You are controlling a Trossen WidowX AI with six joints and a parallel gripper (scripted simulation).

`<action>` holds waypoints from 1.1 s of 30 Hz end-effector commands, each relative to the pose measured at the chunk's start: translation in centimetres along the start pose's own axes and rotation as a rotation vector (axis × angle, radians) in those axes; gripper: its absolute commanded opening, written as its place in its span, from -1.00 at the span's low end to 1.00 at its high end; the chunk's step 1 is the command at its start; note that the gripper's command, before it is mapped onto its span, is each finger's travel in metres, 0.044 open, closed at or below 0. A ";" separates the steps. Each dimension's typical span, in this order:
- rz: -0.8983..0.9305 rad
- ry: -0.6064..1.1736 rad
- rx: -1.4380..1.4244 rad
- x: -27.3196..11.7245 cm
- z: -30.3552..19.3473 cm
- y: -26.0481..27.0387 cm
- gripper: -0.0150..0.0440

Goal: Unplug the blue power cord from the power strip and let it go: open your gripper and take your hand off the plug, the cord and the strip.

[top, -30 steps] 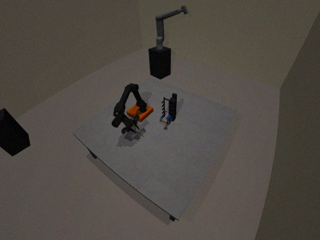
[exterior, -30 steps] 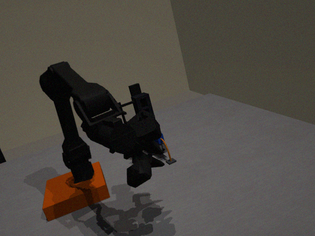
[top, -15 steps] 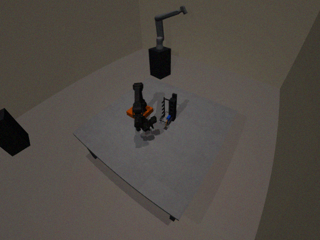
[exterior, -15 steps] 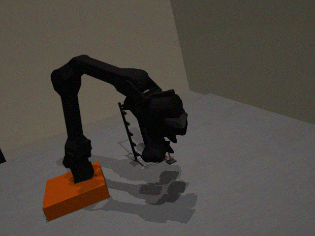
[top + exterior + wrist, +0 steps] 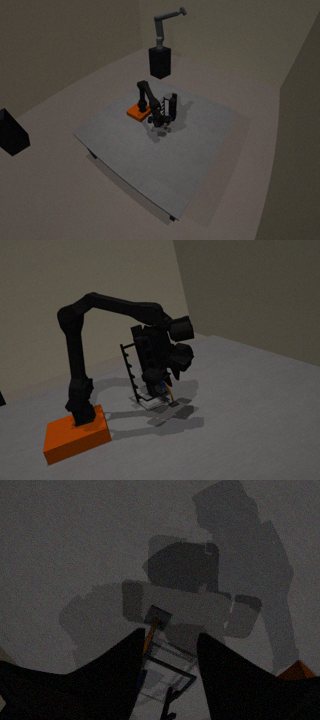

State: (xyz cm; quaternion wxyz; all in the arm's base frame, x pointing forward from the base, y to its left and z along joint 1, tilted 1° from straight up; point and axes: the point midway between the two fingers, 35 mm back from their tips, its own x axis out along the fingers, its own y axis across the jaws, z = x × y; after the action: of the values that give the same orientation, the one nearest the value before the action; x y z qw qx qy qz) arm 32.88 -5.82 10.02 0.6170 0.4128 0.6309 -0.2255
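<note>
Landmark: the upright black power strip (image 5: 144, 348) on the grey table (image 5: 245, 400).
Arm: black arm (image 5: 77, 348) on an orange base (image 5: 74, 435), bent over the strip.
Gripper (image 5: 170, 654): just above the strip's foot, pointing down; fingers partly closed with a gap, nothing visible between them.
Blue plug (image 5: 162, 383): low on the strip, mostly hidden behind the gripper.
Cord (image 5: 169, 392): orange, curving from the plug down to the table beside the strip.

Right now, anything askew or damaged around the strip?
Nothing stands out. Power strip stands upright by its rack, blue plug shows low on it beneath the tool, orange cord arcs down to the table. Tool holds nothing.
</note>
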 end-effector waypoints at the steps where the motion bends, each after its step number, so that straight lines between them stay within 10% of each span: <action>1: -0.147 -0.095 0.210 2.3 -5.5 2.7 0.05; 33: -0.184 -0.171 0.306 3.4 -9.8 4.3 0.05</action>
State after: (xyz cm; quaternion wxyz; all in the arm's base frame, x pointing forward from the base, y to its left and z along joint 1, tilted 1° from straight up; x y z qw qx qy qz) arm 31.05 4.67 9.06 0.5743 0.4217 0.5719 -0.4065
